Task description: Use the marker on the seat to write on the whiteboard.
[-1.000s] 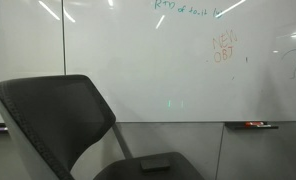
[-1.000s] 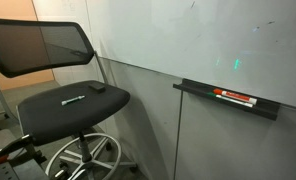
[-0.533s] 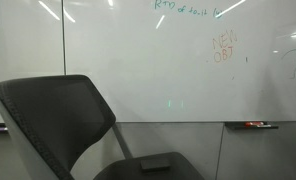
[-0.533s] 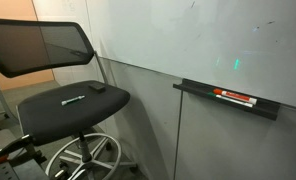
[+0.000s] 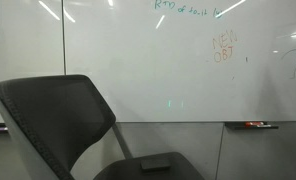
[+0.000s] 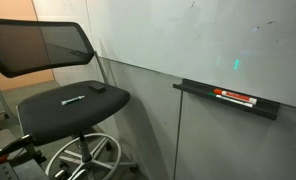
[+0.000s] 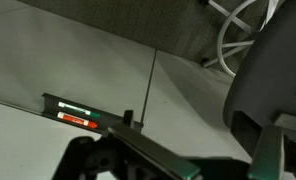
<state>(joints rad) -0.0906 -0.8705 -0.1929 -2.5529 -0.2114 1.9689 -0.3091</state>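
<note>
pale slim marker (image 6: 73, 100), green-tipped, lies flat on the seat (image 6: 56, 118); end effector (image 7: 173, 162) spread wide, empty

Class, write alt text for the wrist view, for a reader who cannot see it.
The open gripper fills the bottom edge, holding nothing. Beyond it a tray holds red and green pens; the dark seat sits at right.
</note>
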